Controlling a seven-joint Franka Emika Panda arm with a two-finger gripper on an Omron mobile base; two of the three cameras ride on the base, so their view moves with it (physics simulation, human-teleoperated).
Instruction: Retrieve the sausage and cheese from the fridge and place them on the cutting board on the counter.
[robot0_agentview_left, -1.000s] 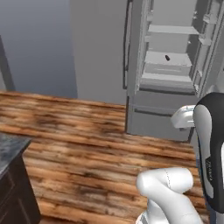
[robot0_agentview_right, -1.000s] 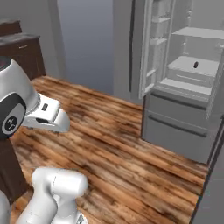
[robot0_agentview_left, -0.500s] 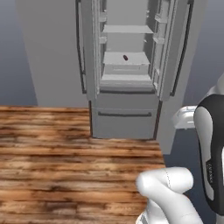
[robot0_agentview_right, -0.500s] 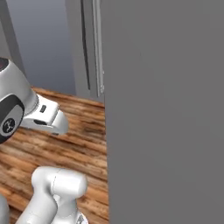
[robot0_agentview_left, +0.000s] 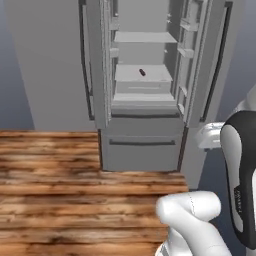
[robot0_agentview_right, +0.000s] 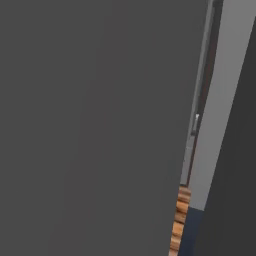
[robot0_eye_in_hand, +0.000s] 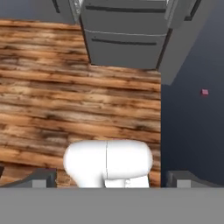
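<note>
The fridge (robot0_agentview_left: 142, 150) stands straight ahead with both upper doors swung open, showing pale grey shelves. The sausage (robot0_agentview_left: 142, 72), a small dark cylinder, lies on the middle shelf. The cheese, the cutting board and the counter are out of view. My gripper (robot0_eye_in_hand: 112, 179) hangs low over the wooden floor, well short of the fridge. It is open, its fingertips (robot0_eye_in_hand: 41, 177) wide apart with nothing between them. The hand view looks down at the fridge's two lower drawers (robot0_eye_in_hand: 124, 41).
The fridge's open right door (robot0_agentview_left: 205, 75) juts out near my arm (robot0_agentview_left: 240, 175). A flat grey door face (robot0_agentview_right: 90, 125) sits right against the right base camera. Wooden floor (robot0_agentview_left: 50, 190) spreads to the left. A tiny pink speck (robot0_eye_in_hand: 204, 92) shows on the dark area to the right.
The whole scene has shifted as the base drove. The fridge now sits centred and closer in the left base view, and a grey door has come to cover the right base view.
</note>
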